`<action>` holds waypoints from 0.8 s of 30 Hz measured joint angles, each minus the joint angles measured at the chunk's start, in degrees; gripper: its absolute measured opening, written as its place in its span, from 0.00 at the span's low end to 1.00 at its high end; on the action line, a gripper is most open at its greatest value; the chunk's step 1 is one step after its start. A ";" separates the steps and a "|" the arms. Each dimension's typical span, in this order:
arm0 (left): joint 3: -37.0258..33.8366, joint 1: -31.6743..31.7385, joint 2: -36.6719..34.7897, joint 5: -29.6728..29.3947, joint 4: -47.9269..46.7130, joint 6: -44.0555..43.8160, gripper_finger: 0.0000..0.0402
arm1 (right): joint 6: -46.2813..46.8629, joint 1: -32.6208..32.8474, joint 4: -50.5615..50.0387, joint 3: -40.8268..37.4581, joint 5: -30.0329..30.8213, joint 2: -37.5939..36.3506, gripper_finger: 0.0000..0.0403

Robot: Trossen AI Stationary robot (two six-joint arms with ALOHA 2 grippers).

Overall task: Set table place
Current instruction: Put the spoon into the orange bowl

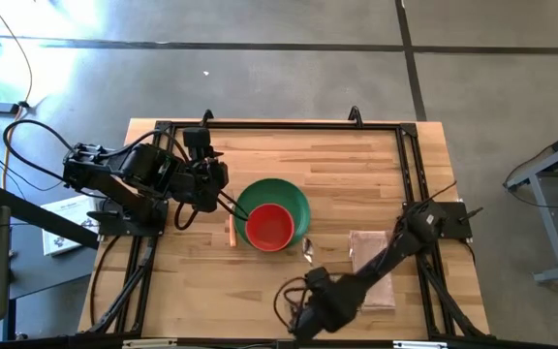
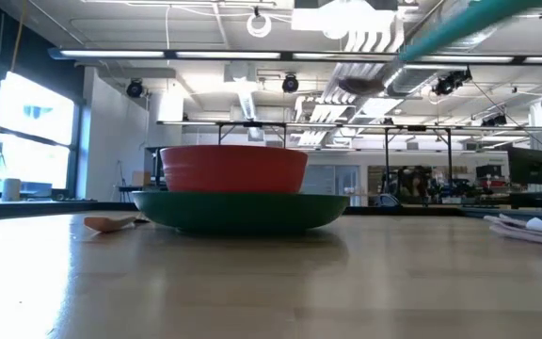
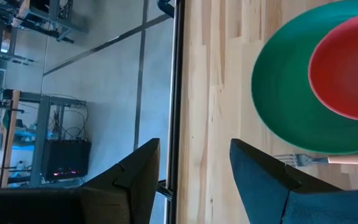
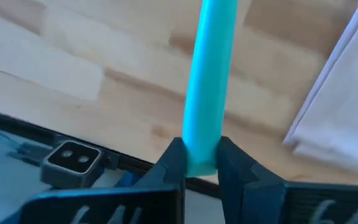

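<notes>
- Clearly the right gripper is clamped on the teal spoon near the handle's end; spoon likely light, stiff, smooth, prone to pivot;
- bowl end hangs just beside the plate, napkin alongside;
- left gripper gapes empty over the table, beside the plate.

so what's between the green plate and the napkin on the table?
In the high view, only the spoon sits between the green plate and the napkin, its teal handle clamped in the right gripper; otherwise bare wood.
</notes>
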 joint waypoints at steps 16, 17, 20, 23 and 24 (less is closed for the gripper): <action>0.00 0.00 -0.14 3.81 0.01 0.47 0.46 | -56.06 -20.95 -4.62 0.00 -12.37 -5.40 0.06; 0.00 0.00 -0.34 4.17 0.01 0.47 0.46 | -58.71 -22.09 -4.60 0.00 -12.57 -5.40 0.06; 0.02 0.00 -1.07 4.49 0.00 -0.07 0.46 | -64.91 -25.29 -4.60 0.00 -12.79 -5.40 0.06; 0.02 0.00 -1.88 4.52 0.00 -0.87 0.46 | -68.06 -28.21 -4.59 0.00 -14.05 -5.34 0.06; 0.02 0.00 -2.20 4.51 0.01 -1.34 0.46 | -68.40 -28.98 -4.61 0.00 -15.12 -5.29 0.06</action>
